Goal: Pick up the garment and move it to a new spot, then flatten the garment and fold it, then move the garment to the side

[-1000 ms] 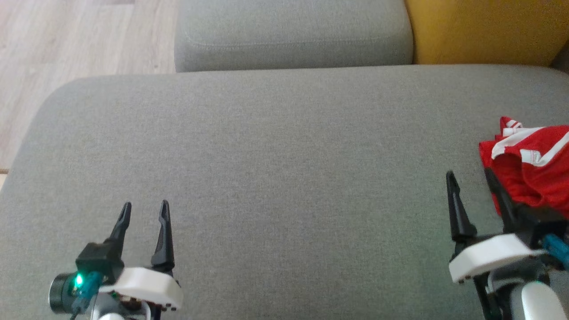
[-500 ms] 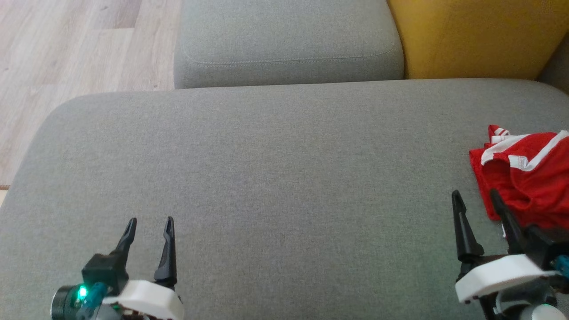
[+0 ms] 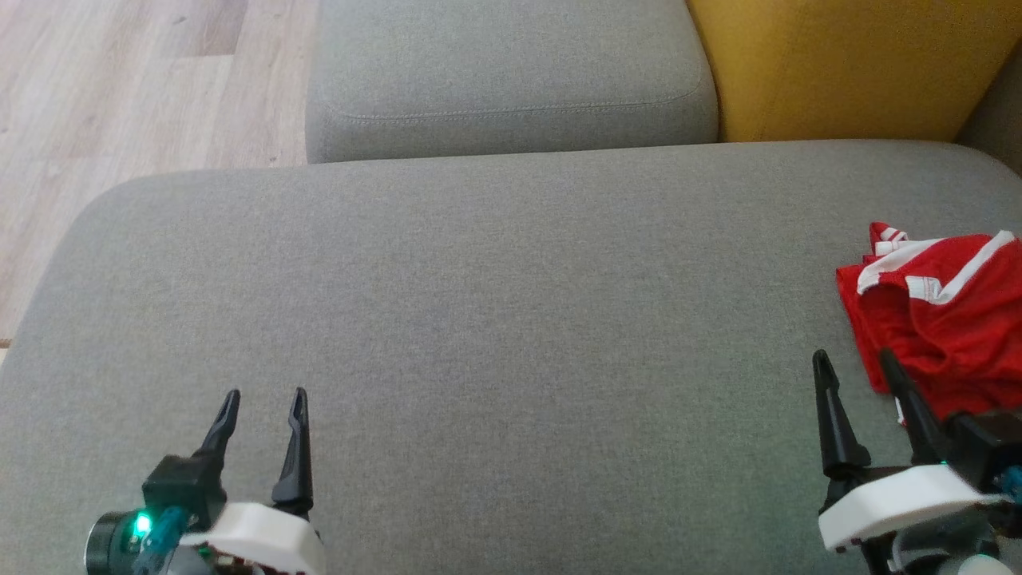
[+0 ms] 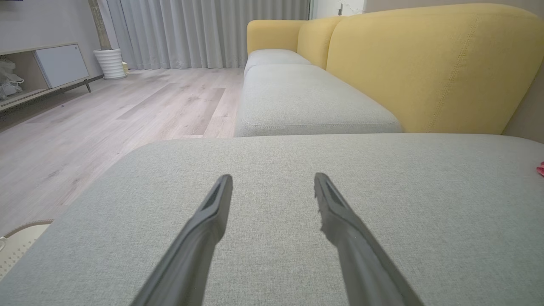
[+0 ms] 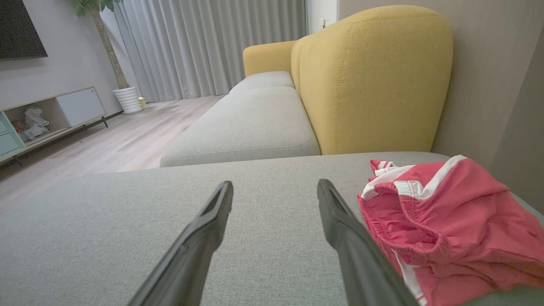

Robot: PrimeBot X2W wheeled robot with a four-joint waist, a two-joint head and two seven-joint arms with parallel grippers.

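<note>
A red garment with white stripes (image 3: 946,315) lies crumpled at the right edge of the grey cushion (image 3: 479,319); the right wrist view has it (image 5: 442,225) bunched just right of my fingers. My right gripper (image 3: 856,361) is open, its right finger well above the cushion by the cloth's near left edge, not touching it, nothing between the fingers. My left gripper (image 3: 263,395) hovers open over bare cushion at the lower left, far from the garment. In the left wrist view its fingers (image 4: 272,178) point across the cushion, a sliver of red (image 4: 540,169) at the right edge.
A second grey seat cushion (image 3: 511,72) lies beyond the near one, with the yellow sofa back (image 3: 846,64) at the upper right. Wood floor (image 3: 120,88) drops off past the cushion's left edge. Curtains, a white pot and a low cabinet (image 4: 59,63) stand far off.
The head camera tilted, shifting the whole scene down and slightly left in the picture. Both grippers stay open and sit a little lower in the picture, the right one still by the garment's near edge.
</note>
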